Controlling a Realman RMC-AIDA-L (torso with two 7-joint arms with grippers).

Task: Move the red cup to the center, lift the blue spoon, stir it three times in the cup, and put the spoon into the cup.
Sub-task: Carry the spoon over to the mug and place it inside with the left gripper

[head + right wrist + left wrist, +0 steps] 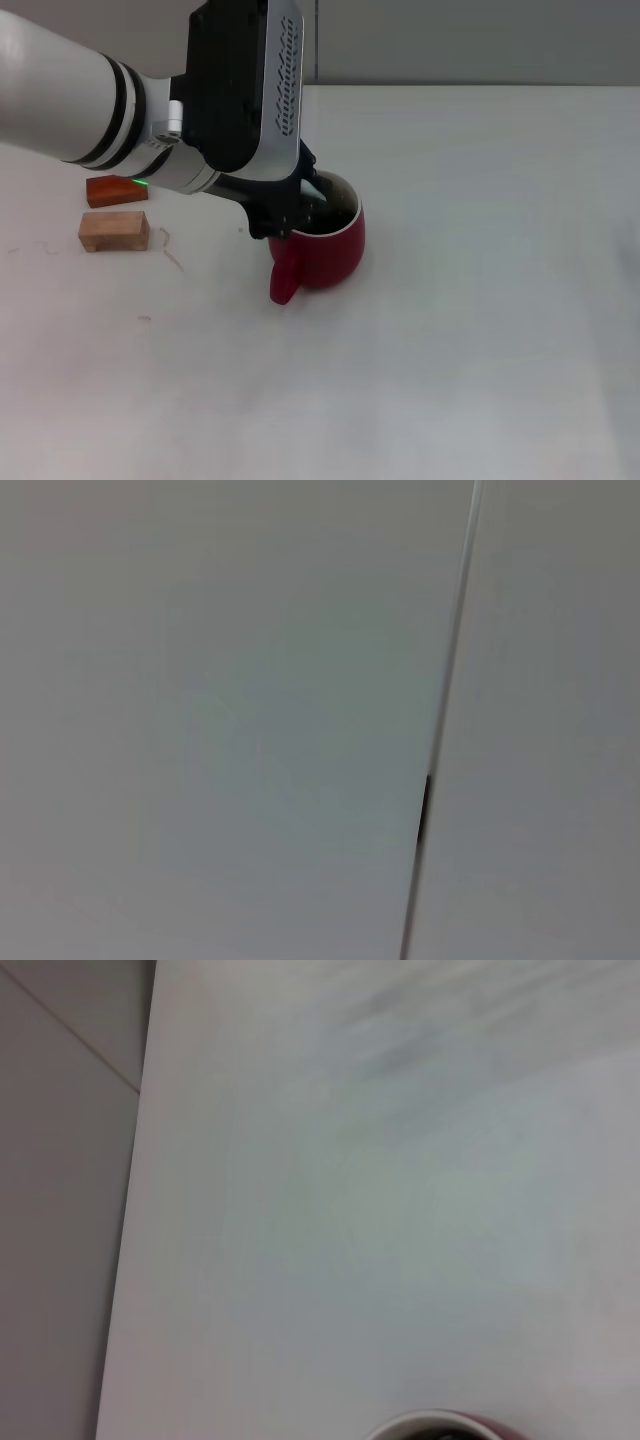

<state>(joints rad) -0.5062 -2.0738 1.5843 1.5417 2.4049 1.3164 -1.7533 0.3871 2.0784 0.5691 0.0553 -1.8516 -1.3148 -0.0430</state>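
At table centre, head view: the cup [325, 250] stands upright, handle toward the camera. The left gripper [300, 205] hangs directly over the cup's near-left rim, its tip reaching into the mouth. A pale sliver at the rim beside the tip may be the spoon [322, 187], but the arm hides most of it. State of the jaws: cannot tell, since the gripper body covers them. Two small blocks, orange-red [116, 190] and tan [113, 230], lie well to the left of the cup on the table [500, 330]. The right arm is not visible.

Left wrist view: bare table, its far edge, and only a thin arc of the cup's rim [440, 1425] at the frame edge. No fingers or spoon visible.

Right wrist view: a plain grey surface with one thin seam; nothing of the task, so the right arm appears parked away from the work.

Judgement: cup already centred, so the step in hand is stirring or depositing the spoon. Next move calls for keeping the spoon inside the rim without nudging the cup, then releasing and lifting straight up.
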